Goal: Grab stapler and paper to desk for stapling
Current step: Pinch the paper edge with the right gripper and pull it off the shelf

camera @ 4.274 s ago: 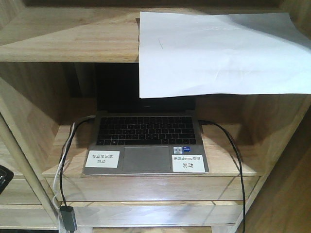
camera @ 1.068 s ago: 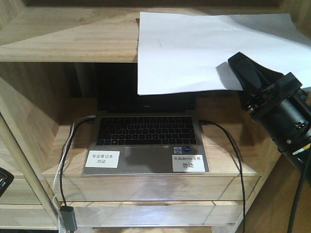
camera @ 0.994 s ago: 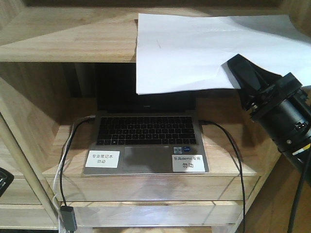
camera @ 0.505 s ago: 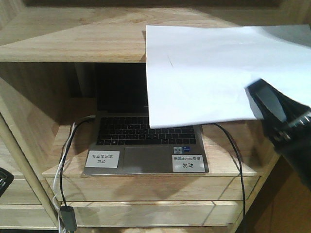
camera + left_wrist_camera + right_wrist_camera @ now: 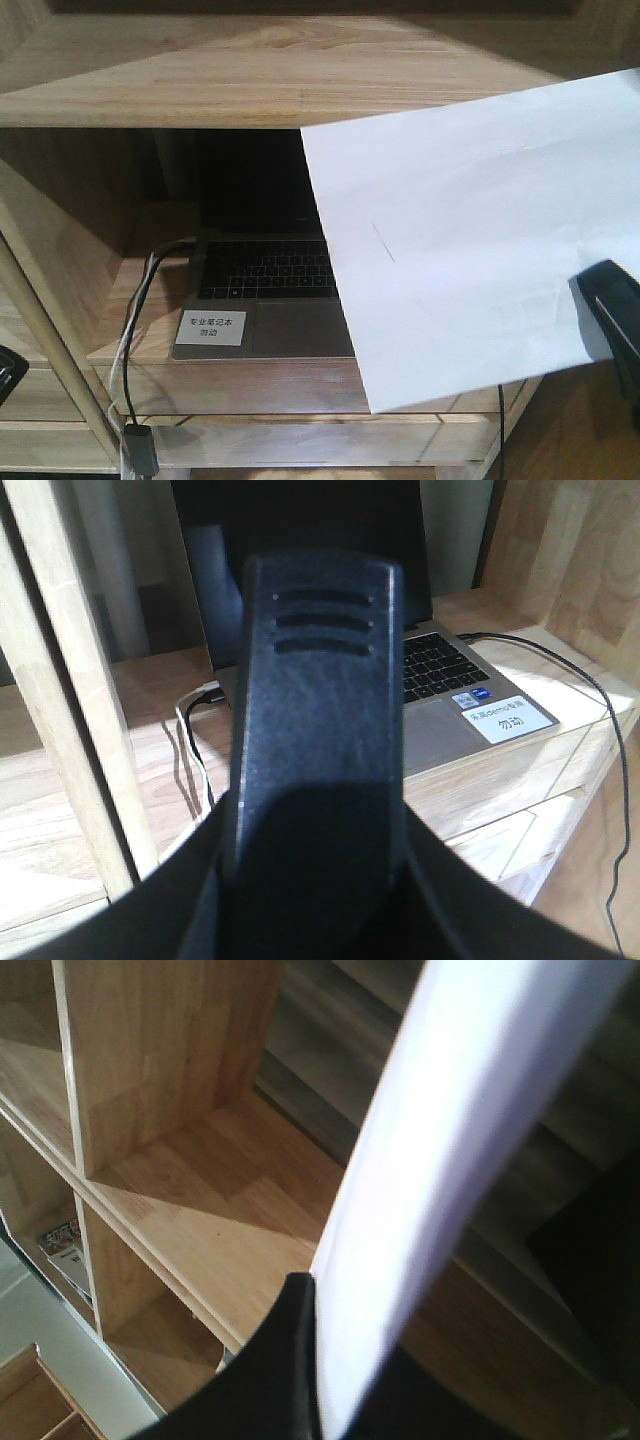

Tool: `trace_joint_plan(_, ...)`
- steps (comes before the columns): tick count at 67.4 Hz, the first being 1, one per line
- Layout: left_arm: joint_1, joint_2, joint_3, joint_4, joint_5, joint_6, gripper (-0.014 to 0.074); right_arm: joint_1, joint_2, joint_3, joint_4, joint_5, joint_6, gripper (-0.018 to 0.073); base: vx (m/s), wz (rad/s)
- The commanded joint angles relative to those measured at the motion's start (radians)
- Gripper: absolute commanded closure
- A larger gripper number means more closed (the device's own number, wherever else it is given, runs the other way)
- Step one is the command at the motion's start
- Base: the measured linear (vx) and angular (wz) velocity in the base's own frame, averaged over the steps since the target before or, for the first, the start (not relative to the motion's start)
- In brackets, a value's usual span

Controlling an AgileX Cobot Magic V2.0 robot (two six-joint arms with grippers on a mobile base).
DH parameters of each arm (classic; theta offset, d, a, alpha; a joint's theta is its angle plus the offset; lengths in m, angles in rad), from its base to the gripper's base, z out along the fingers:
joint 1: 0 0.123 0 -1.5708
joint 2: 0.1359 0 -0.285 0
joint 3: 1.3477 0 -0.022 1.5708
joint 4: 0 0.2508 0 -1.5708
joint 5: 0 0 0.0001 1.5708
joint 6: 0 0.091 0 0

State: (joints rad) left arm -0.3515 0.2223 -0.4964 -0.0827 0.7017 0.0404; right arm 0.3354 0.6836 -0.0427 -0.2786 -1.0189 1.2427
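Now fingers of the right gripper (image 5: pixel 612 318) clamp the paper (image 5: pixel 470 230) before the shelf (image 5: pixel 200 80); lowering it should follow. Whether the left gripper (image 5: pixel 315 700) is closed stays unclear.

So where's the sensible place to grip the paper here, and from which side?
Its lower right edge, coming from the right: the paper hangs clear of the shelf, thin and flat, and the right pincer pinches it there.

Warm, patchy light; near things blurred.
Front view dim beneath the shelf (image 5: pixel 200 95), the paper (image 5: pixel 470 230) bright; left wrist view sunlit in patches, the left gripper (image 5: pixel 315 680) dark and unfocused; right wrist view smears the paper's edge, overexposed.
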Motion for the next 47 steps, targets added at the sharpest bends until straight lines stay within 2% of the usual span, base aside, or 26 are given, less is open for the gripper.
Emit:
trace_joint_plan(1, -0.005, 0.010, -0.029, -0.011, -0.109, -0.002, 0.0603, 0.000, -0.026, 0.003, 0.016, -0.054, -0.012, 0.0566, 0.00, 0.00)
trace_joint_plan(26, -0.005, 0.010, -0.029, -0.011, -0.109, -0.002, 0.0603, 0.000, -0.048, 0.091, 0.015, -0.091, 0.016, 0.0566, 0.00, 0.00)
trace_joint_plan(47, -0.005, 0.010, -0.029, -0.011, -0.109, -0.002, 0.0603, 0.000, -0.048, 0.093, 0.007, -0.114, 0.016, 0.0566, 0.00, 0.00)
